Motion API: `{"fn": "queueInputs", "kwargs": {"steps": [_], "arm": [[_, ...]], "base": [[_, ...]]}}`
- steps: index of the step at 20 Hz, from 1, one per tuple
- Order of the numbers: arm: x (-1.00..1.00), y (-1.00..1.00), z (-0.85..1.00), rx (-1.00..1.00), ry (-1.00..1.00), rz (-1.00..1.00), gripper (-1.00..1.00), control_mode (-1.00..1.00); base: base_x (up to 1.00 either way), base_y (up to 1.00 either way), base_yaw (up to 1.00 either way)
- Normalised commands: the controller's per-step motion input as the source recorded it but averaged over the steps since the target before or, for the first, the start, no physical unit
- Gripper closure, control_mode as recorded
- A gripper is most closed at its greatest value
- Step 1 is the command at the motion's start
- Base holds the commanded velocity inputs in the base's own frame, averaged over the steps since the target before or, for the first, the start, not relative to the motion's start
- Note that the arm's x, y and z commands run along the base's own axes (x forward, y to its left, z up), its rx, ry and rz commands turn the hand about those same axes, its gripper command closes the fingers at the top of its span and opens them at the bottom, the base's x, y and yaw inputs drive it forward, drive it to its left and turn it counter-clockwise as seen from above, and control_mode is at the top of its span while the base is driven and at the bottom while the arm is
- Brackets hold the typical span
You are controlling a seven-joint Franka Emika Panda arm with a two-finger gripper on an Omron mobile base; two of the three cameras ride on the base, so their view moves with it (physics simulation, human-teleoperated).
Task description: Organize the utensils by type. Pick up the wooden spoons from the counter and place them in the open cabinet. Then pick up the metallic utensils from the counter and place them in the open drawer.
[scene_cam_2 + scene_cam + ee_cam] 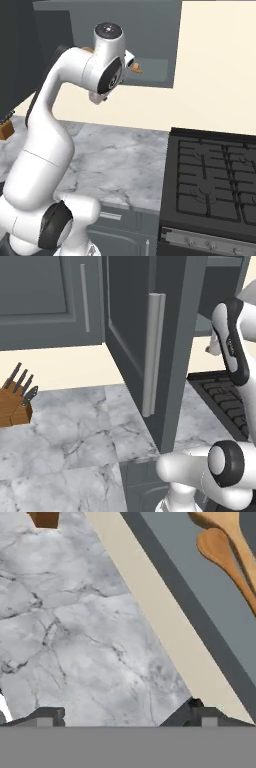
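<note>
Gripper point(125, 714) jaws spread wide, nothing between them, raised above the marble counter point(75, 637) just in front of the open cabinet point(210, 602). Two wooden spoons point(225, 547) lie side by side on the cabinet shelf, beyond the gripper. Knife block point(15, 403) stands on the counter, well left of the cabinet door point(145, 351).

Marble counter point(75, 441) — knife block point(15, 406)
</note>
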Motion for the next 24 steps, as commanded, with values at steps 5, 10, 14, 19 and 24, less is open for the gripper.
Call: {"fn": "queueInputs", "kwargs": {"steps": [5, 10, 14, 19, 24], "arm": [[-0.76, -0.08, -0.47, 0.03, 0.56, -0.36, -1.00, -1.00], [-0.66, -0.02, -0.66, 0.02, 0.18, -0.43, -1.00, -1.00], [-0.41, 0.00, -0.60, 0.02, 0.04, -0.31, -1.00, -1.00], [-0.17, 0.02, -0.57, 0.00, -0.15, -0.11, -1.00, -1.00], [0.00, 0.14, -0.32, 0.00, -0.23, -0.02, -1.00, -1.00]], "base": [[0.00, 0.00, 0.00], [0.00, 0.00, 0.00], [0.00, 0.00, 0.00], [0.00, 0.00, 0.00], [0.00, 0.00, 0.00]]}}
